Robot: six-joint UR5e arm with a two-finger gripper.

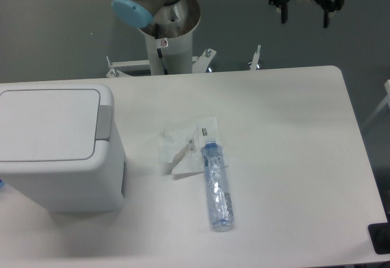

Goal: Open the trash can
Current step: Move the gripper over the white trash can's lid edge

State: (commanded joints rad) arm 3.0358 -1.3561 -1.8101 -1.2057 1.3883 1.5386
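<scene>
The trash can (58, 149) stands at the left edge of the white table (286, 158), nearer the front corner than the back, a boxy white bin with rounded corners. Its flat rectangular lid (49, 123) lies closed and level, and the grey push tab (103, 122) sits along the lid's right side, facing the middle of the table. The claw (303, 16) hangs high beyond the table's back edge, toward the right corner, well apart from the bin; its two dark fingers are spread with a clear gap between them and hold nothing. The arm's white base column (167, 42) rises just behind the back edge, left of centre, with a light blue joint cap (131, 11) above it. Near the middle of the table, a clear plastic bottle (217, 186) with a blue cap lies on its side, its cap end pointing to the back edge and resting on a crumpled clear wrapper (186, 146). A small dark object (381, 239) shows at the front right corner, cut off by the frame.
</scene>
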